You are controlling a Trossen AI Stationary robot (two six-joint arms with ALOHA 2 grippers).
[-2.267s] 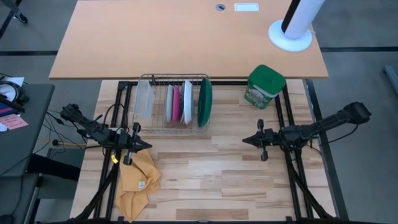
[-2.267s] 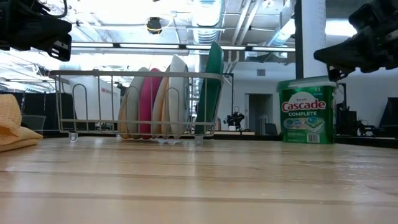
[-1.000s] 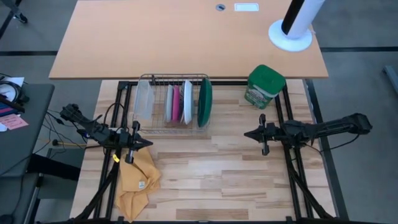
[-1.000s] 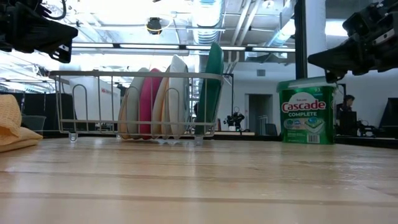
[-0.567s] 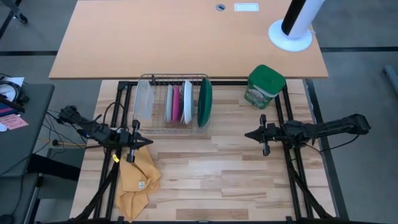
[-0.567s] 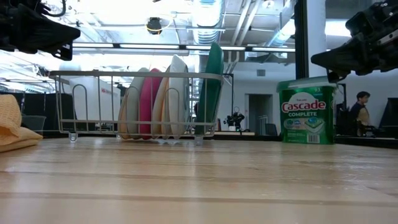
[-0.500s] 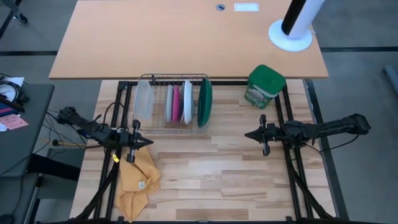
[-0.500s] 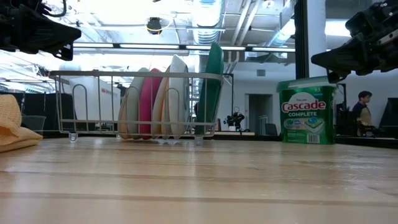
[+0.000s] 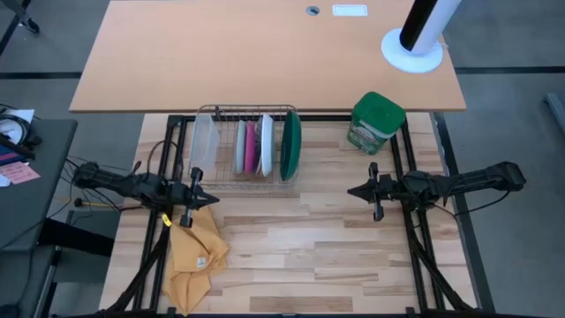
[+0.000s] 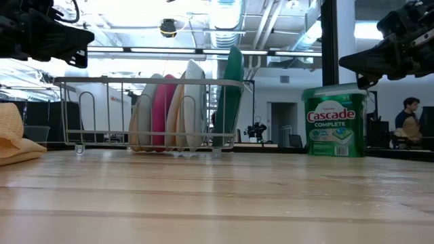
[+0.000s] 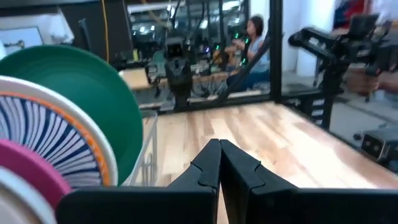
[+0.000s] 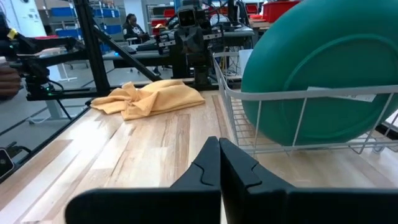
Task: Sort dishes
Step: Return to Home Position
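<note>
We find our left gripper (image 9: 210, 200) hanging above the table (image 9: 300, 238), its two fingers (image 11: 205, 173) pressed flat together with nothing between them. Just to the near side of it a yellow cloth (image 9: 196, 254) lies crumpled on the wood. To the far side of it, close by, stands the wire dish rack (image 9: 221, 112).

Every dish we can see is in that rack, upright on edge. Nearest this gripper's side of the rack is a frosted container (image 9: 203, 140). Beyond it come the grey plate (image 9: 240, 146), the pink plate (image 9: 251, 146), the orange-and-white patterned plate (image 11: 56, 143), and last the large green-backed plate (image 9: 291, 146).

Straight across from the left gripper, well apart from it and pointing back at it, our right gripper (image 9: 353, 191) also hangs above the table. Its fingers (image 12: 208, 167) are closed on each other and carry nothing. From this gripper the rack lies ahead and toward the far edge, with the green-backed plate on the closest side. The green canister (image 9: 377, 123) stands near it, also toward the far edge.
</note>
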